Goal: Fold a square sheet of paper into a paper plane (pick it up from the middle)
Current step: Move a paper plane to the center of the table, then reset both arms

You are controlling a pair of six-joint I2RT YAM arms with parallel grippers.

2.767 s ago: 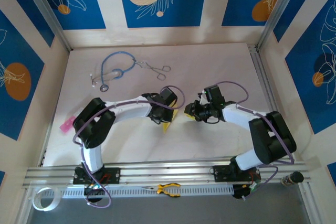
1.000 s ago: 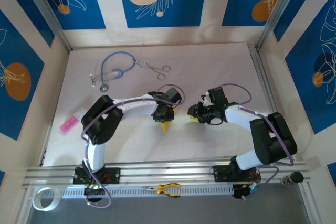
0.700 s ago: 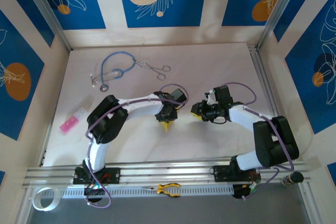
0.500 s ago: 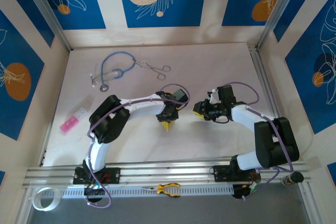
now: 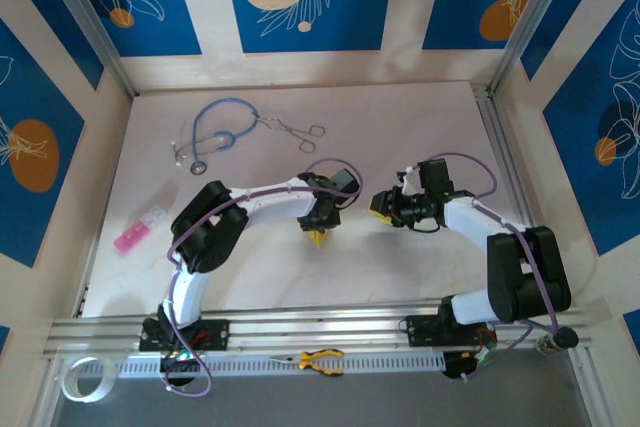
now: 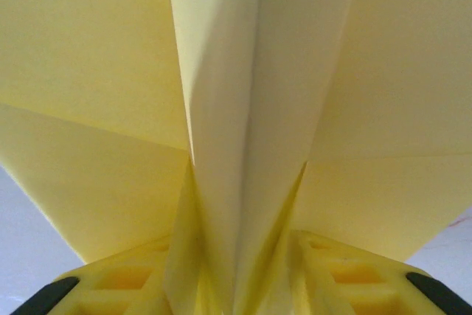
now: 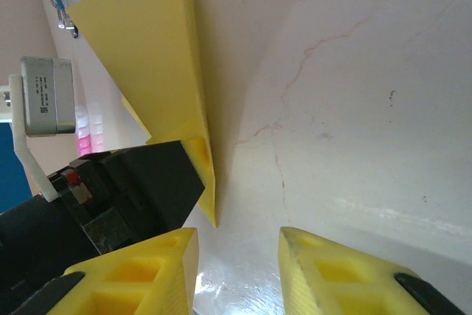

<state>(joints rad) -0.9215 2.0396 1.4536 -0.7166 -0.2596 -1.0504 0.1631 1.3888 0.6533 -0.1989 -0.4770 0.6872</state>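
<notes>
Table [image 5: 400, 137]: white top, both arms reach in to the middle.
Left arm [image 5: 250, 205] comes in from the left, right arm [image 5: 480, 222] from the right. The wrists face each other mid-table, near but apart.
Stethoscope [image 5: 213, 133]: blue tubing, far left of the table, well away from both arms.
Paper plane [image 6: 236, 108]: pale yellow, mid-table, between the left gripper's opening jaws. From above only its sharp tip [image 5: 318, 239] sticks out below the wrist, pointing at the near edge. Left wrist view: the centre keel runs up between the yellow fingers [image 6: 110, 285], outer folds against both of them, wings spread to each side. The left claw is letting go of the plane's keel.
Can't tell if the plane's lower edge touches the table.
Right gripper [image 7: 238, 245]: released, jaws apart, bare table between them. The plane's tip sits just beyond its left finger, not inside the gap.
Forceps [image 5: 296, 130]: metal, just right of the stethoscope.
Pliers [image 5: 320, 359]: yellow handles, on the near rail between the bases.
Pink object [image 5: 137, 230]: left edge of the table, beside the left arm's elbow.
</notes>
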